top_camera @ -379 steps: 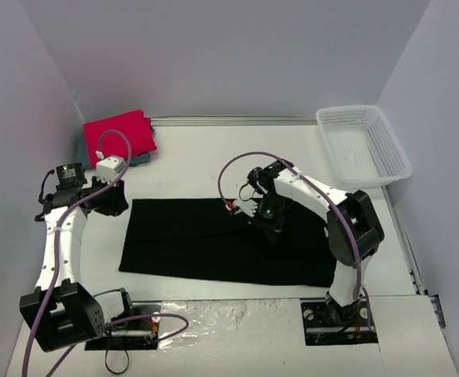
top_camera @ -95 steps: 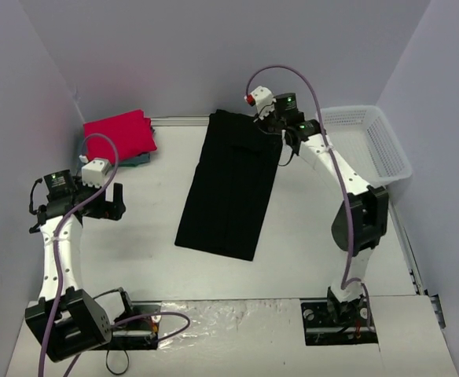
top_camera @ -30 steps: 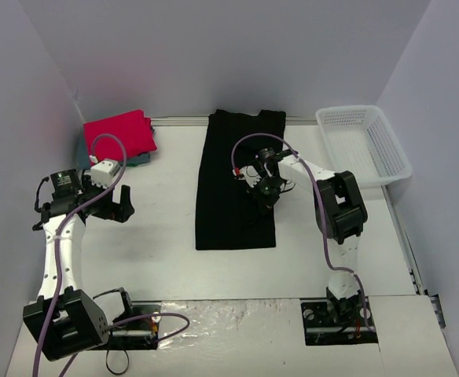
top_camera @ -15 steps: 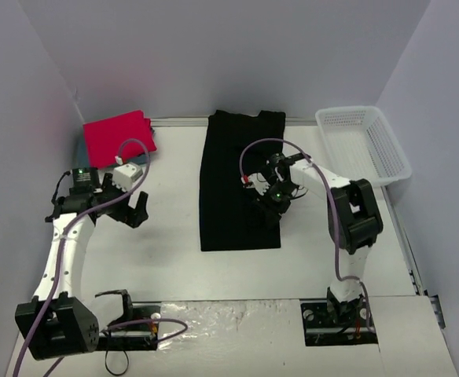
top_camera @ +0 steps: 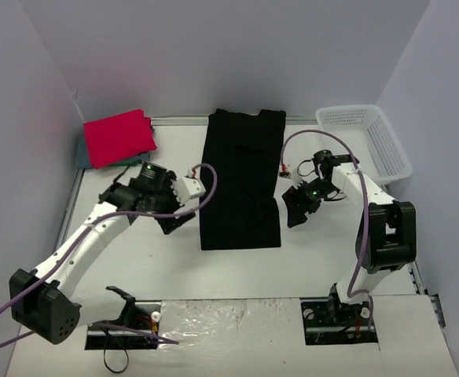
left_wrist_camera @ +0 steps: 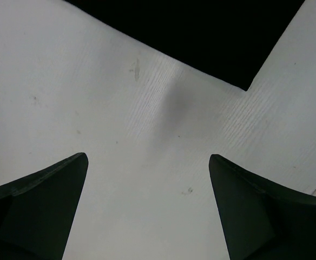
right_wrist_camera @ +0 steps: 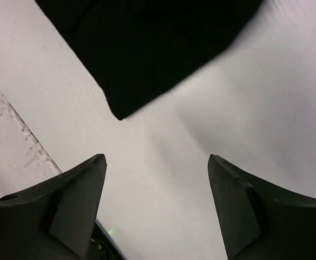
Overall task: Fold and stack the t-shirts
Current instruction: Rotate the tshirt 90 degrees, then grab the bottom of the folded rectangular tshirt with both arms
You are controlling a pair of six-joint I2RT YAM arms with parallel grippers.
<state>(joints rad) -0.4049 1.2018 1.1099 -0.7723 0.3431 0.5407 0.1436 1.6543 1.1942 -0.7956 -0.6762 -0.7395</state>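
Beside the basket point(top_camera: 367, 149), the black t-shirt point(top_camera: 241, 181) lies flat in a long strip. Both the left gripper point(left_wrist_camera: 147, 162) and the right gripper point(right_wrist_camera: 157, 160) hang released, empty. Limp, light cloth; I'd pinch its two near corners.

No lettering, label, brand or number can be read in any view.

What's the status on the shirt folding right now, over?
Left tool and right tool open, empty, flanking the near corners. Black t-shirt flat in a long strip. Nothing between tools and cloth.
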